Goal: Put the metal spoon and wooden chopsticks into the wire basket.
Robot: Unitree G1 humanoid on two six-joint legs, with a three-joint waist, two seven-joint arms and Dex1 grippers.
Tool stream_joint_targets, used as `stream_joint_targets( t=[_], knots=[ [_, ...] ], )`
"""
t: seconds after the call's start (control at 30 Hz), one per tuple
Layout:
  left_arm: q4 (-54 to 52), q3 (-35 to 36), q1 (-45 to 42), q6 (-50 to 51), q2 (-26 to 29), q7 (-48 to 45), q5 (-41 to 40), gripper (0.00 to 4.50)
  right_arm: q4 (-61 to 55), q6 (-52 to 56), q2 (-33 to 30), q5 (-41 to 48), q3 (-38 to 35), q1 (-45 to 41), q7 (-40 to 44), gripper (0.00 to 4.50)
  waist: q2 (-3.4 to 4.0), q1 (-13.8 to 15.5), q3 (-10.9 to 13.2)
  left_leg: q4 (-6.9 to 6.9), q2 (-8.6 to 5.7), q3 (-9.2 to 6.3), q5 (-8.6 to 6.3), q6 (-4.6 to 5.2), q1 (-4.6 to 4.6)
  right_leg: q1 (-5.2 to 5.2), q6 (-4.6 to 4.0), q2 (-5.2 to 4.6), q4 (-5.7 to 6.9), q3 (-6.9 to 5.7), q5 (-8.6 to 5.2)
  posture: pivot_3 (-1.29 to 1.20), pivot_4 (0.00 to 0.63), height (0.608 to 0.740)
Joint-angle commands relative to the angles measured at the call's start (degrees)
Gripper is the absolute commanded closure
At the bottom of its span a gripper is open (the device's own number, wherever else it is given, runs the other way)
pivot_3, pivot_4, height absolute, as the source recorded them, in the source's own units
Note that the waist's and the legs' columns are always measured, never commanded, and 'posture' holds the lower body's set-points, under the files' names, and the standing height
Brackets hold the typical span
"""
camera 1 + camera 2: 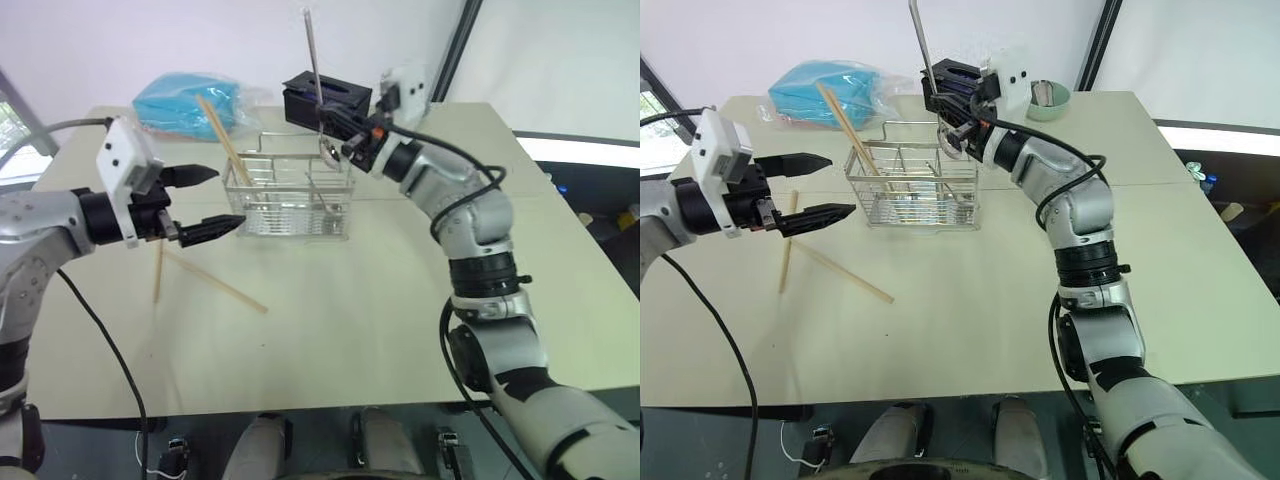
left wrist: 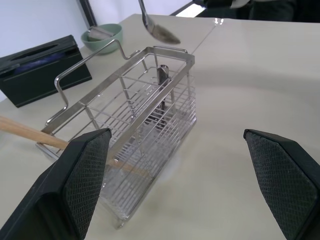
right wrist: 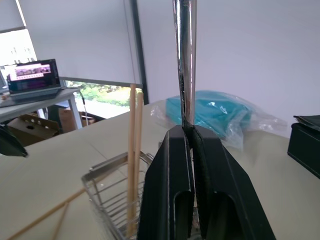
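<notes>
Right claw (image 3: 192, 150) hides metal spoon (image 1: 312, 60) handle's lower part.

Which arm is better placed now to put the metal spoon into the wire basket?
Right. The right gripper is shut on the metal spoon, held upright above the wire basket. The left gripper is open, empty, beside it.

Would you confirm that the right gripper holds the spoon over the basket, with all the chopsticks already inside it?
Not quite: the right gripper does hold the spoon over the basket, but not all the chopsticks are inside; the left eye view shows two chopsticks on the table.
</notes>
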Motion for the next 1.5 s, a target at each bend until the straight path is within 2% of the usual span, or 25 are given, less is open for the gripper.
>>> stream_joint_targets(
  t=[0.03,0.2,0.23,0.27,0.47,0.5,0.77,0.9,1.03,1.13,1.27,1.5],
  knots=[
    [-2.5,3.7,0.3,0.3,0.6,0.9,-0.9,0.0,0.8,-4.5,1.5,-1.7,0.0,0.4,0.0,4.48,0.01,-0.1,0.0,0.0,0.0,0.0,0.0,0.0,0.01,0.0,0.0,0.01,0.0,0.0,0.0,0.0,0.15,0.654],
    [-3.9,5.3,1.6,1.3,0.6,1.8,-1.3,0.0,1.6,-5.0,3.2,-2.6,-0.1,2.2,-0.4,4.48,0.04,-0.1,0.0,0.0,0.01,-0.01,0.0,0.0,0.01,0.0,0.0,0.04,0.02,0.0,0.0,0.0,0.15,0.654],
    [-4.0,5.5,1.7,1.4,0.7,1.9,-1.4,0.0,1.7,-4.6,3.4,-2.5,-0.3,2.4,-0.7,3.8,0.05,-0.1,0.0,0.01,0.01,-0.02,0.0,0.0,0.01,0.0,0.0,0.04,0.02,0.0,0.0,0.0,0.15,0.654],
    [-4.1,5.7,1.8,1.5,0.7,2.0,-1.5,0.0,1.8,-4.5,3.4,-2.7,-0.4,2.4,-1.0,3.53,0.05,-0.1,0.0,0.01,0.01,-0.02,0.01,-0.01,0.01,0.0,0.0,0.04,0.02,0.0,0.0,0.0,0.15,0.654],
    [-4.1,6.5,2.0,1.9,0.7,3.0,-2.0,0.0,-0.2,-3.8,2.3,-3.3,-1.2,2.3,-3.0,0.4,0.07,0.0,0.0,0.03,0.0,-0.04,0.02,-0.03,0.04,-0.01,0.0,0.06,0.02,-0.01,0.0,0.0,0.15,0.654],
    [-3.7,6.8,1.9,2.0,0.4,3.4,-2.1,0.0,-1.2,-3.1,1.7,-2.8,-1.8,1.9,-3.0,0.01,0.08,0.0,0.0,0.03,0.0,-0.04,0.02,-0.02,0.04,-0.01,0.0,0.06,0.02,0.0,0.0,0.0,0.15,0.654],
    [3.0,12.0,-3.2,5.2,-2.7,11.7,-4.7,0.0,-12.6,4.6,-7.0,5.5,-6.9,-2.1,3.4,0.01,0.03,0.1,0.0,0.02,0.0,-0.05,0.01,-0.02,0.01,0.02,0.01,0.05,0.01,-0.01,0.0,0.0,0.15,0.654],
    [10.6,13.5,-8.0,6.7,-4.5,21.2,-1.3,0.0,-18.6,9.9,-14.4,12.6,-9.4,-2.1,10.9,0.01,-0.04,0.3,0.0,0.01,0.0,-0.06,0.01,-0.01,0.04,0.1,0.02,0.06,0.0,-0.04,-0.01,0.0,0.15,0.654],
    [21.1,12.3,-13.2,11.7,-5.1,33.1,5.0,0.0,-29.7,14.8,-23.8,20.5,-10.4,6.8,21.4,0.01,-0.27,0.4,-0.2,-0.01,0.0,-0.09,0.01,-0.01,0.07,0.16,0.04,0.06,-0.02,-0.08,-0.02,0.0,0.15,0.654],
    [27.6,10.4,-16.7,16.1,-6.1,37.7,8.0,0.0,-36.2,17.3,-28.3,24.4,-10.5,14.8,24.9,0.01,-0.36,0.4,-0.2,0.0,0.0,-0.1,0.0,0.01,0.11,0.27,0.09,0.03,-0.06,-0.1,-0.04,0.0,0.15,0.654],
    [37.3,5.1,-20.4,19.4,-8.3,40.4,13.4,0.0,-41.5,18.3,-30.1,24.9,-10.0,22.9,23.6,0.01,-0.39,0.4,-0.2,0.05,-0.01,-0.07,0.0,0.01,0.07,0.26,0.15,-0.02,-0.08,-0.08,0.0,0.0,0.15,0.654],
    [55.1,-1.6,-26.3,14.3,-13.0,38.1,20.8,0.0,-45.2,19.2,-29.5,25.9,-11.5,28.5,17.2,0.01,-0.46,0.7,-0.3,0.05,0.0,-0.09,0.0,-0.01,0.05,0.23,0.16,-0.04,-0.09,-0.07,0.0,0.0,0.15,0.654]
  ],
)
